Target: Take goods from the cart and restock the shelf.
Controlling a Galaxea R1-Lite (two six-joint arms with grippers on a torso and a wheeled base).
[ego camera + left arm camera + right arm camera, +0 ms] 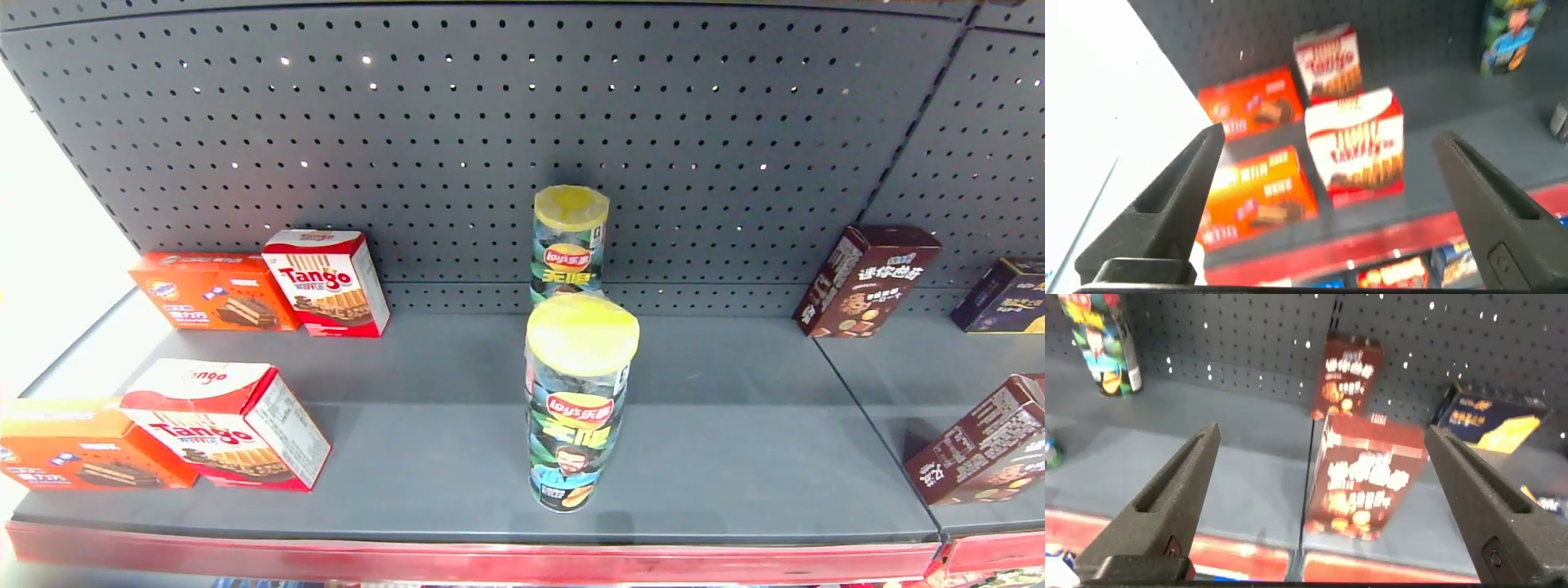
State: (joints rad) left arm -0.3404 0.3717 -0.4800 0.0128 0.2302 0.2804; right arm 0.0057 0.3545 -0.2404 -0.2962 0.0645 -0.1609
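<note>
The left gripper point(1328, 137) is held before the shelf point(718, 457) with its jaws spread wide and nothing between them; beyond them the orange boxes point(1259, 192) and the red-and-white wafer boxes point(1355, 151) are seen. The right gripper point(1323, 431) is likewise released and empty, and the brown boxes point(1368, 486) are faced across its gap. In the head view a front chip can point(578, 408) is stood upright at the centre of the frame near the red front edge point(490, 559), and a rear chip can point(569, 245) directly behind it by the perforated back panel point(490, 122). With neither gripper loaded, the step in hand is judged to be the fetching of the next item from the cart; a withdrawal from the shelf and a fresh grasp there are called for. Bare shelf floor is left on both sides of the cans, between the wafer boxes at the left of the frame and the brown boxes at the right. The red front edge would have to be cleared, and the upright cans could be tipped by a careless sweep
</note>
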